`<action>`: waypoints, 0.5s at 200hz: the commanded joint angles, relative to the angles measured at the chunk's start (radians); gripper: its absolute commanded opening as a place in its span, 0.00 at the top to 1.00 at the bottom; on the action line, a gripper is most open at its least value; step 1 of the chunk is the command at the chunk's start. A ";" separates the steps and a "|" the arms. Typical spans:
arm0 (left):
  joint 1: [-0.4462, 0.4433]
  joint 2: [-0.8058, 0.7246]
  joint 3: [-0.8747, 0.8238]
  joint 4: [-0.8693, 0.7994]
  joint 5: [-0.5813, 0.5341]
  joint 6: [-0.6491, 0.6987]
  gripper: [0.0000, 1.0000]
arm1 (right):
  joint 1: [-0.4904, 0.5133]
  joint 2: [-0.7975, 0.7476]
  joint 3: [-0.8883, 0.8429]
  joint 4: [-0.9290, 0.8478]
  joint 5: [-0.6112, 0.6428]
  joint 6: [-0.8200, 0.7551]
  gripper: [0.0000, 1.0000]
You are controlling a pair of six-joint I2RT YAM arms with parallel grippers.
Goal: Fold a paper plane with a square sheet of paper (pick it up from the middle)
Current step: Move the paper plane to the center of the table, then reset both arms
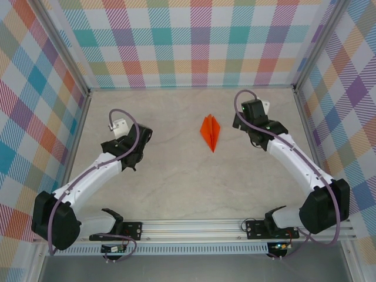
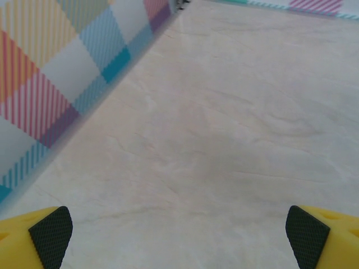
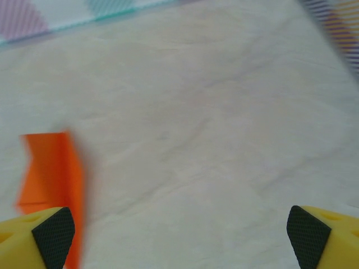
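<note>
paper plane point(image 1: 211, 132): finished dart lying free on the worktop point(image 1: 176, 182), upper centre of the top view, right pincer point(image 3: 179, 241) and left pincer point(image 2: 179, 241) both wide and empty; folding looks done, so you need only retreat without brushing it.

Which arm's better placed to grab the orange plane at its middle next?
Right, likely. The right gripper is open, with the paper plane close beside it. The left gripper, open too, faces bare table farther away.
</note>
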 commanded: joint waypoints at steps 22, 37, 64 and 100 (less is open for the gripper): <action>0.133 -0.051 -0.186 0.320 -0.089 0.208 0.00 | -0.091 -0.061 -0.243 0.283 0.231 -0.071 0.00; 0.164 -0.050 -0.264 0.486 -0.037 0.301 0.00 | -0.118 -0.069 -0.324 0.384 0.237 -0.120 0.00; 0.222 -0.041 -0.378 0.710 0.101 0.384 0.00 | -0.166 -0.035 -0.427 0.513 0.237 -0.175 0.00; 0.292 -0.026 -0.492 0.996 0.339 0.494 0.00 | -0.182 0.028 -0.554 0.826 0.134 -0.293 0.00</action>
